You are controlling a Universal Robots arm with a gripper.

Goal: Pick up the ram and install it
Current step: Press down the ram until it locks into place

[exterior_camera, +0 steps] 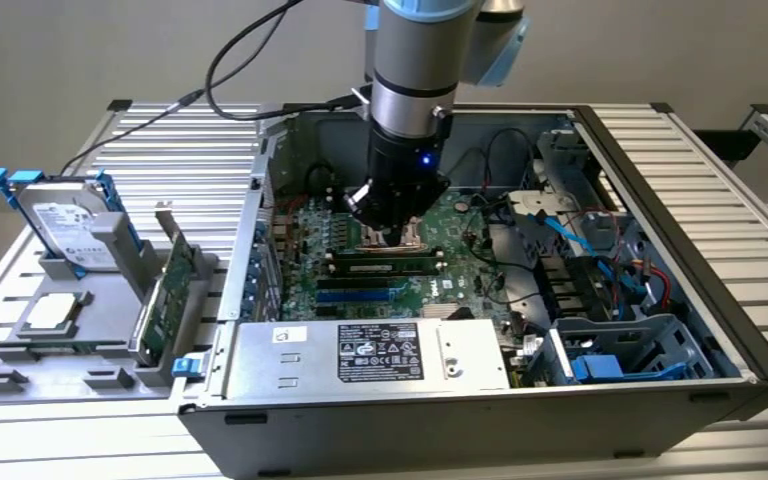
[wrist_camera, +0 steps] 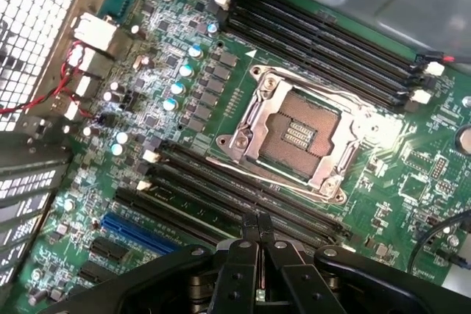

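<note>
You are seeing the ram (exterior_camera: 381, 266) lying along a memory slot on the motherboard (exterior_camera: 458, 262), just below the jaws and slightly toward the power supply (exterior_camera: 371, 352). In the wrist view the gripper (wrist_camera: 258, 227) is pressing its two fingertips (wrist_camera: 250, 224) together with nothing between them, right over the dark slots (wrist_camera: 221, 200) beside the empty processor socket (wrist_camera: 294, 134). The arm is reaching down into the open computer case (exterior_camera: 704, 290). Well off from the jaws, outside the case, a hard drive (exterior_camera: 71, 225), an expansion card (exterior_camera: 171, 290) and a processor chip (exterior_camera: 53, 314) are sitting in a grey holder (exterior_camera: 24, 375) on the table (exterior_camera: 197, 135).
</note>
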